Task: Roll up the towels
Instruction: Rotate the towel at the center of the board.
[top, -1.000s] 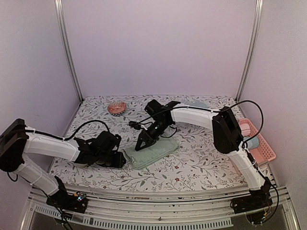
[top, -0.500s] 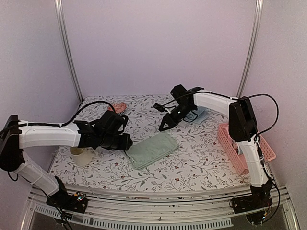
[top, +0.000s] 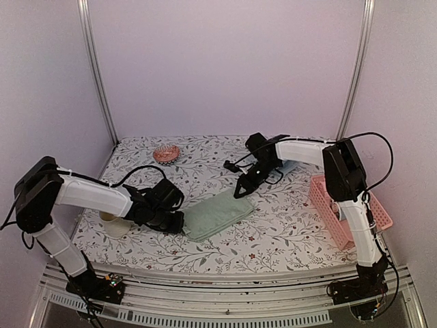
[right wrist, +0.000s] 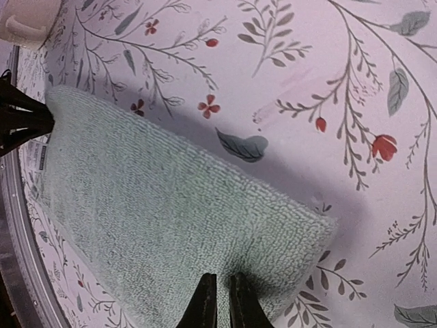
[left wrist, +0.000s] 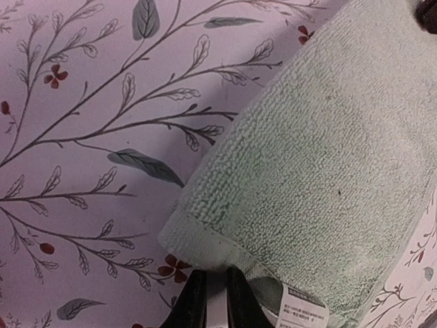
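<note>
Top external view: the green towel (top: 218,213) lies flat near the middle of the table (top: 287,239), its long side running from 8 o'clock to 2 o'clock. The left gripper (top: 179,222) meets its 8 o'clock end, and the right gripper (top: 240,191) meets its 2 o'clock corner. Each wrist view shows only fingertips, cut off at the bottom edge, drawn nearly together and close to the towel. The blue towel (top: 289,166), at 1 o'clock, is mostly hidden behind the right arm (top: 300,150). A cup (top: 113,224) at 9 o'clock is half covered by the left arm (top: 95,198).
</note>
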Controlling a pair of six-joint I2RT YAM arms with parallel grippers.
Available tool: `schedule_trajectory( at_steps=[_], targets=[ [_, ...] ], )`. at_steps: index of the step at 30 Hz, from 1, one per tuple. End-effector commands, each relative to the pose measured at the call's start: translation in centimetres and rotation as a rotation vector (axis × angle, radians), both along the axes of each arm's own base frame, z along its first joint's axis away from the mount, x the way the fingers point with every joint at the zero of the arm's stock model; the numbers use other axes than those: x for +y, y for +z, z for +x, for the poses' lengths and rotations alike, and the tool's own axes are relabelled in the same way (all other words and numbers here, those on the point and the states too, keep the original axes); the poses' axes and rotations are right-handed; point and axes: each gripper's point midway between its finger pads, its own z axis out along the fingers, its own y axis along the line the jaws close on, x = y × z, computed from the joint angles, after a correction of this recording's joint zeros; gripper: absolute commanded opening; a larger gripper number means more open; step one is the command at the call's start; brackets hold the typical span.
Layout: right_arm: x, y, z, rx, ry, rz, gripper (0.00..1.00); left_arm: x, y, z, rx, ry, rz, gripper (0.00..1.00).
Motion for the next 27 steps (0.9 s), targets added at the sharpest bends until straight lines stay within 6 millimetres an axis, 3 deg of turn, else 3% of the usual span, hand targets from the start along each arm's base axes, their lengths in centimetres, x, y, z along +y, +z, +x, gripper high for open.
schedule_trajectory(
  at_steps=[1,3,7,10,13,15,17,21,23,27],
  targets=[
    [-2.6,-2.6,0.1,-0.023,-0.031,-0.085,0.10,-0.3,-0.6,0.7,-0.002,-0.001,-0.015,0.12],
    [-3.4,-2.0,-1.0,-0.032,-0.024,-0.088,0.09,-0.2,-0.6,1.8,-0.012,0.001,-0.001,0.12],
    [-5.1,-2.7,-4.8,0.032,-0.001,-0.101,0.08,0.6,-0.4,4.9,-0.037,0.003,0.018,0.11],
    [-5.2,-2.1,-8.4,0.087,0.035,-0.080,0.08,1.2,0.4,7.8,-0.063,0.003,0.061,0.09],
    [-4.2,0.2,-12.0,0.143,0.112,-0.009,0.11,1.5,2.3,10.1,-0.112,0.002,0.108,0.08],
    [-3.9,2.4,-12.1,0.115,0.124,0.038,0.12,1.1,4.0,10.9,-0.139,-0.006,0.111,0.09],
    [-4.0,4.3,-11.5,0.052,0.118,0.058,0.13,-0.1,5.9,10.8,-0.170,-0.031,0.070,0.10],
    [-4.4,6.3,-11.2,-0.018,0.135,0.091,0.14,-4.3,8.5,8.3,-0.191,-0.144,-0.093,0.11],
    [-4.4,5.9,-12.0,0.015,0.154,0.107,0.13,-6.1,8.6,6.6,-0.166,-0.196,-0.169,0.09],
    [-4.5,4.3,-14.0,0.132,0.185,0.134,0.10,-7.2,6.9,4.3,-0.102,-0.215,-0.233,0.00]
  ],
)
